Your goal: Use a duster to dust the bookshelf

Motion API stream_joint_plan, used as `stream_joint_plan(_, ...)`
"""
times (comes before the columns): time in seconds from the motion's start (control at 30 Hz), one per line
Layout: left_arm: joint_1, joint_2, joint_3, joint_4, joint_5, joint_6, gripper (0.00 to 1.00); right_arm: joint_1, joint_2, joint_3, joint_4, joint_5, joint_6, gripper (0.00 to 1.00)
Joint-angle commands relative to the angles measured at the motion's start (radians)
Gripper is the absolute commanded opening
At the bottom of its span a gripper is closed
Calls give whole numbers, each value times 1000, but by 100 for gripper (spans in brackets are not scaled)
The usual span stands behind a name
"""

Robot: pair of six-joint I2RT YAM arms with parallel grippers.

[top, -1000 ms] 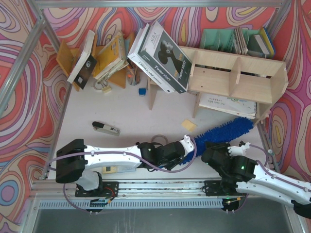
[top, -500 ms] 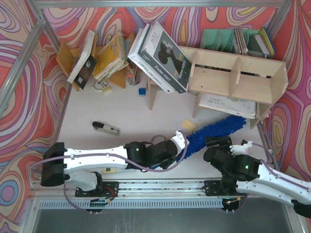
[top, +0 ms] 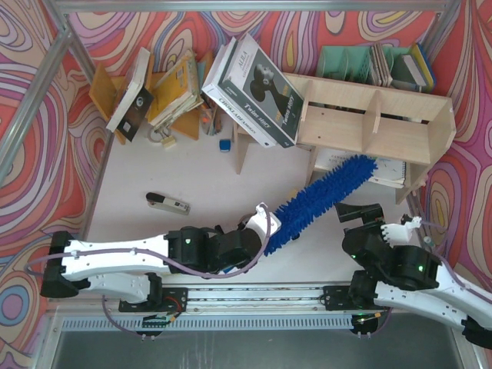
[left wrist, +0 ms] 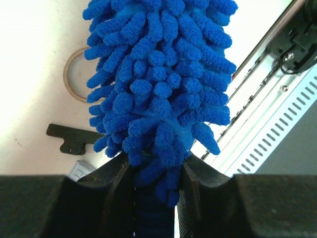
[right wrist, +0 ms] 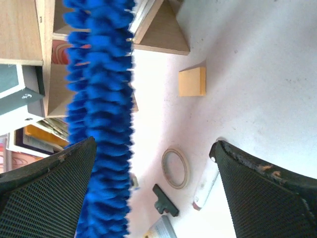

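My left gripper [top: 269,229] is shut on the handle end of the fluffy blue duster [top: 319,196]. The duster slants up and right, and its tip reaches the lower tier of the plywood bookshelf [top: 377,115]. In the left wrist view the duster [left wrist: 158,74] rises from between the shut fingers of the left gripper [left wrist: 153,171]. My right gripper [top: 382,219] stands open to the right of the duster with nothing in it. In the right wrist view the duster [right wrist: 99,99] passes just inside the left finger of the right gripper [right wrist: 153,148], with the bookshelf [right wrist: 20,29] behind.
A black and white box [top: 257,88] leans on the shelf's left end. Books fill an orange rack [top: 165,88], and a teal organizer [top: 354,61] stands behind. On the table lie a marker pen [top: 167,203], tape ring [right wrist: 176,167], yellow pad [right wrist: 192,82] and black clip [right wrist: 165,201].
The left arm has swung the duster up and left, so its tip now reaches the shelf's lower tier. The right gripper has opened wide and drawn back to the right.
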Motion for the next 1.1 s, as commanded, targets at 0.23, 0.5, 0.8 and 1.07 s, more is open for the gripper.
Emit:
stream_joint_plan(0.23, -269, -21, 150, -136, -404, -159, 0, -1, -111, 76, 107, 50, -616, 93)
stream_joint_plan(0.5, -413, 66, 301, -284, -634, -274, 0, -1, -185, 35, 192, 27, -850, 94)
stream_joint_plan(0.8, -421, 134, 429, -280, -858, -256, 0, 0, -228, -96, 403, -72, -1066, 93)
stream_joint_plan(1.07, -353, 140, 453, -218, -827, -251, 0, -1, -213, -153, 432, -86, -1157, 94)
